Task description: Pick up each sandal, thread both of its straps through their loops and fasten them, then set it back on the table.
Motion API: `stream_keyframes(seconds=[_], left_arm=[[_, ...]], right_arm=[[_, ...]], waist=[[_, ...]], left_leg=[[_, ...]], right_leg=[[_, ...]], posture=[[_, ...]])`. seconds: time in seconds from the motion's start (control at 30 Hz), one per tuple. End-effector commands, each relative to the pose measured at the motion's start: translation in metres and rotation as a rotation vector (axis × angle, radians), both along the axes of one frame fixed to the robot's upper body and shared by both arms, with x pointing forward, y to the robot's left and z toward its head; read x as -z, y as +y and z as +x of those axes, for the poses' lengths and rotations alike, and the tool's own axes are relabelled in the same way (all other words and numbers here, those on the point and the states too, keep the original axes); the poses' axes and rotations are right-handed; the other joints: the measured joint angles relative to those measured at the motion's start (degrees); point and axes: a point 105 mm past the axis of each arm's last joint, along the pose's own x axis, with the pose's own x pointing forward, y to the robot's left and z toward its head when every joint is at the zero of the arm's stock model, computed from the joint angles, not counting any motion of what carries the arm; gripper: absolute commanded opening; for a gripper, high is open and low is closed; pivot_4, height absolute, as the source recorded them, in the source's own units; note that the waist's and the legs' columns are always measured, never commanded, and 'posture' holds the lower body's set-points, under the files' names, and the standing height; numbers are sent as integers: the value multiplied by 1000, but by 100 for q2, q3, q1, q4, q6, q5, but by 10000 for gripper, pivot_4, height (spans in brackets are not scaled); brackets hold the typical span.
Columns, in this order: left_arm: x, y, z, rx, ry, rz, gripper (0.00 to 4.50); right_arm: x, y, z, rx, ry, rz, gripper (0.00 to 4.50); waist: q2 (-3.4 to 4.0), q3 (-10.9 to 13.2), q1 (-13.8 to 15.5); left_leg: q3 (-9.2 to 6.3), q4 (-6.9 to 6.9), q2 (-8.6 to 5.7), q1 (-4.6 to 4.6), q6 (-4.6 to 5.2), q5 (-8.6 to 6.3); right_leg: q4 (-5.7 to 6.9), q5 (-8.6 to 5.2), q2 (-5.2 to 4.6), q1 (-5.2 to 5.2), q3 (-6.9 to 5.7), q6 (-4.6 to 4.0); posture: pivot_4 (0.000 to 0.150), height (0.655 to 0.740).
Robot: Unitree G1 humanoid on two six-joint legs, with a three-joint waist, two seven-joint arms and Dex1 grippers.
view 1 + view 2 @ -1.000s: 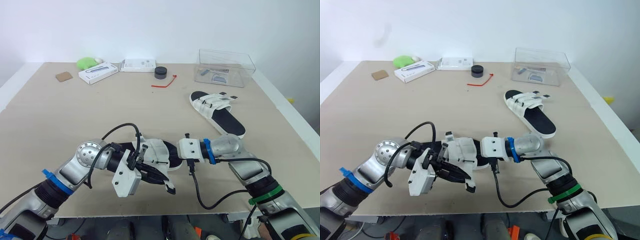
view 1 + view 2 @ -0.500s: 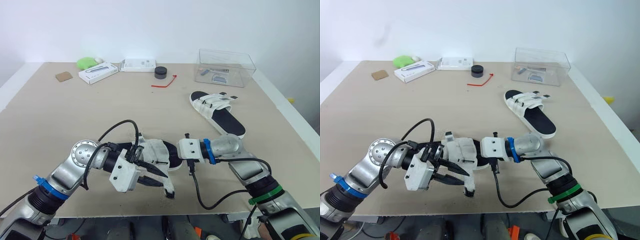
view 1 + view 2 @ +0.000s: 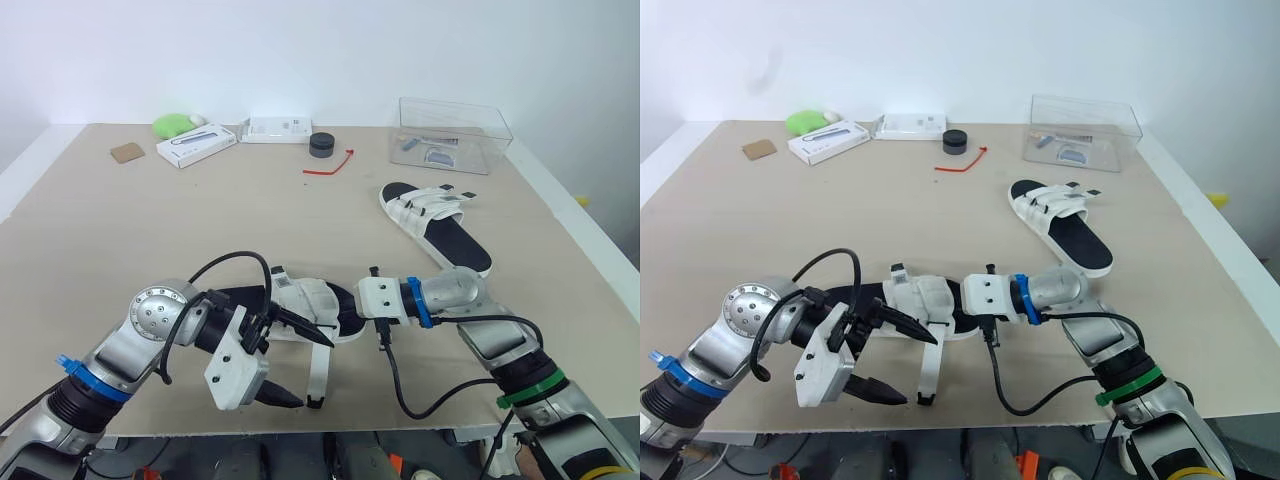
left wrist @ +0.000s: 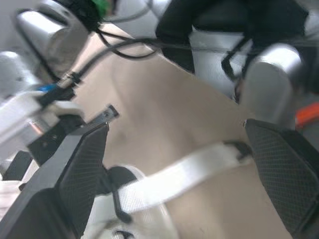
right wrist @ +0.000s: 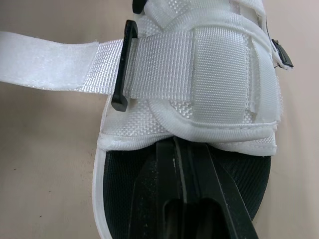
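The near sandal (image 3: 312, 303), with white straps and a black footbed, lies near the table's front edge. One strap (image 3: 318, 370) runs through its black loop (image 5: 122, 69) and trails loose toward the front edge. My left gripper (image 3: 312, 372) stands wide open around that strap without touching it; its pads (image 4: 82, 164) sit far apart on either side of the strap (image 4: 184, 169). My right gripper (image 5: 180, 149) is shut, with its tips resting on the footbed under the sandal's white upper. The second sandal (image 3: 432, 222) lies flat at the right.
A clear plastic box (image 3: 452, 122) stands at the back right. Along the back are a black round object (image 3: 321, 145), a red tie (image 3: 330, 164), two white boxes (image 3: 196, 146), a green thing (image 3: 175, 125) and a brown square (image 3: 127, 153). The table's front edge (image 3: 300, 432) is close.
My left gripper has gone from shut by the strap to wide open and drawn back a little to the left. The released strap has dropped onto the table. The right arm has stayed put.
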Motion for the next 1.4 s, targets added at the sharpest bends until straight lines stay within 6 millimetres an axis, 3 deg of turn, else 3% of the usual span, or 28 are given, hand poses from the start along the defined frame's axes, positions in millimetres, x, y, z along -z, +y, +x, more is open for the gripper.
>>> stream_keyframes(seconds=[0.03,0.33,0.67,0.77,0.87,0.93,0.97,1.0,1.03,1.1,1.13,1.27,1.4], left_arm=[[10,9,8,46,-169,62,44611],[15,-12,18,109,-340,1,44611],[18,-22,16,179,-366,4,44611],[16,-28,18,195,-373,2,38209],[15,-30,20,198,-371,0,24472],[16,-30,20,199,-363,4,22231],[16,-30,20,201,-361,5,15863],[17,-30,20,201,-360,6,13910],[17,-29,20,201,-359,8,9109],[17,-29,20,202,-358,9,5548],[15,-29,20,195,-349,3,1206],[1,-29,24,117,-244,-61,1206],[-17,-24,33,-25,-28,-131,1206]], right_arm=[[32,-16,1,60,87,-111,0],[31,-16,2,61,86,-113,0],[31,-18,2,72,83,-113,0],[31,-18,1,75,83,-111,0],[31,-20,1,79,83,-113,0],[31,-21,0,81,83,-113,0],[31,-21,0,81,84,-113,0],[32,-21,-1,82,84,-113,0],[32,-21,-1,82,85,-112,0],[32,-21,-1,82,85,-112,0],[32,-21,-1,82,84,-112,0],[32,-21,-1,81,82,-114,0],[32,-21,-1,80,81,-117,0]], waist=[[0,0,1],[-2,-2,-2],[-2,-3,-1],[-2,-3,-1],[-2,-3,0],[-1,-3,-1],[-2,-3,-1],[-1,-3,-1],[-1,-3,-1],[-1,-3,-1],[-1,-3,-1],[-1,-3,0],[-1,-3,-1]], left_leg=[[0,-1,0,0,0,0],[4,-10,2,-2,0,0],[5,-13,3,0,1,0],[5,-13,3,0,1,1],[4,-13,3,1,1,1],[4,-13,2,2,1,1],[5,-13,2,3,1,1],[5,-13,2,3,1,1],[5,-13,2,2,1,1],[5,-13,2,2,1,1],[5,-13,2,2,1,1],[4,-13,2,2,1,1],[4,-13,2,1,1,1]], right_leg=[[-1,1,-2,0,-1,-1],[-15,7,-12,3,-3,-8],[-16,10,-9,4,-13,-7],[-16,10,-9,5,-14,-6],[-16,10,-7,6,-14,-6],[-16,10,0,8,-14,-6],[-16,10,1,8,-12,-6],[-16,11,1,8,-13,-6],[-16,11,1,8,-13,-6],[-17,11,0,8,-13,-6],[-17,11,0,8,-13,-6],[-17,11,0,8,-14,-6],[-17,11,7,8,-17,-4]], posture=[[1500,7400],[1500,7400],[1500,7400],[1500,7400],[1500,7400],[1500,7400],[1500,7400],[1500,7400],[1500,7400],[1500,7400],[1500,7400],[1500,7400],[1500,7400]])
